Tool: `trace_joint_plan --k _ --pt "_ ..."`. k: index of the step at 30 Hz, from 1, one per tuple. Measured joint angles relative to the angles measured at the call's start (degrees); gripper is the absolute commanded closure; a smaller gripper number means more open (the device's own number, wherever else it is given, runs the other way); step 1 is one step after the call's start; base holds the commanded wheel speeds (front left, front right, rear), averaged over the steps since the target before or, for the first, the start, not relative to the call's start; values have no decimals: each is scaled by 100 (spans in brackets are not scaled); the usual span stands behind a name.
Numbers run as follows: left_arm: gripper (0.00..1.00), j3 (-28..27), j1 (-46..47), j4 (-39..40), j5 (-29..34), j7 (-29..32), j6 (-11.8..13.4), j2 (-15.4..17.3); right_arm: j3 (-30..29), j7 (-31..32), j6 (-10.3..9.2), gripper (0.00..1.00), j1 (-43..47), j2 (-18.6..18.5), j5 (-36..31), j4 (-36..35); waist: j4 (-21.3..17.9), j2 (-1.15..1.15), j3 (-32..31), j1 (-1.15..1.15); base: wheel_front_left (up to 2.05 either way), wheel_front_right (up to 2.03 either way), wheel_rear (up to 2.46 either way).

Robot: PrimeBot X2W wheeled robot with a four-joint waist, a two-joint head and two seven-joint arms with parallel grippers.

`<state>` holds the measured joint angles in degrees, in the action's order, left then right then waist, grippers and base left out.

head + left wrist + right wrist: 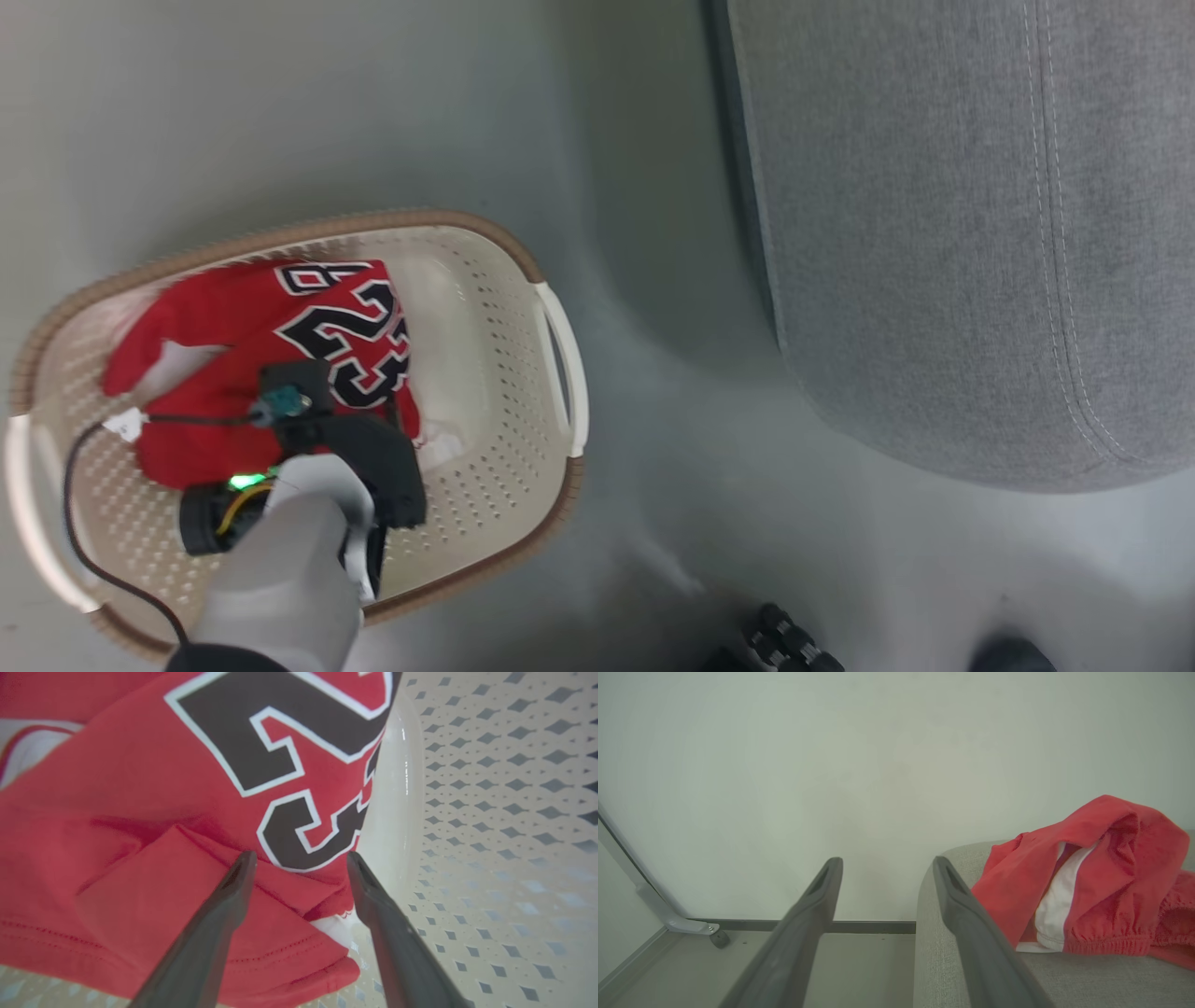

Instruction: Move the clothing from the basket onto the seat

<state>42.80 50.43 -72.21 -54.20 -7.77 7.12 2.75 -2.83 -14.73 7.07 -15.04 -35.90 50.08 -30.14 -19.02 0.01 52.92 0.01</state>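
Head view: an oval cream basket (485, 373) with a brown rim and white side handles stands on the grey floor (280, 112), well apart from the large grey seat (980, 233) at the upper right. A red jersey (233, 317) with black, white-edged numerals lies crumpled inside the basket, against its left half in this view. The pale forearm (280, 569) of the left arm reaches down into the basket over the jersey, and a black cable (75, 504) loops from the wrist across the basket's perforated bottom. Left wrist view: the left gripper (300, 856) hangs over the jersey (140, 812) with its jaws spread wide and nothing clamped between them. One fingertip is over a folded hem, the other at the jersey's edge beside the basket wall (490, 812). Whether the tips touch the cloth cannot be told. Right wrist view: the right gripper (887, 860) has its jaws wide apart and empty, pointing toward a plain wall (878, 765) and the floor beside a corner of the seat (1111, 984). A second red garment (1101, 882), with a white panel and a gathered elastic band, lies heaped on the seat, just right of the right-hand finger. A grey metal leg (668, 914) ending in a small castor stands on the floor at the left.
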Motion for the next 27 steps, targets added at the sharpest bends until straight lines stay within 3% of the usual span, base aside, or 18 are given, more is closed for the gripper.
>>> trace_joint_plan --k 4,14,15,16,17,18,27 --pt "0 -105 320 -422 -10 20 0 9 38 0 0 0 -64 -20 83 -67 -175 0 242 0 0 0 0" --pt "0 -9 434 -280 -4 62 0 30 76 0 0 0 -84 -23 143 -7 -535 -1 568 -1 0 0 0" --pt "51 -9 434 -280 -4 62 0 30 76 0 0 0 -84 -23 143 -7 -535 -1 568 -1 0 0 0" --pt "63 -21 435 -279 -5 62 0 32 82 0 0 0 -84 -23 144 -7 -554 -1 582 -1 0 0 0" --pt "94 -43 437 -277 -10 62 0 36 102 0 0 0 -84 -24 165 -5 -582 -1 598 -1 0 0 0" --pt "100 -43 438 -275 -10 62 0 36 108 0 0 0 -84 -26 183 -7 -591 -1 602 -1 0 0 0" --pt "100 -47 409 -221 65 222 0 36 56 0 0 0 -76 -64 200 -8 -577 -1 596 -1 0 0 0"
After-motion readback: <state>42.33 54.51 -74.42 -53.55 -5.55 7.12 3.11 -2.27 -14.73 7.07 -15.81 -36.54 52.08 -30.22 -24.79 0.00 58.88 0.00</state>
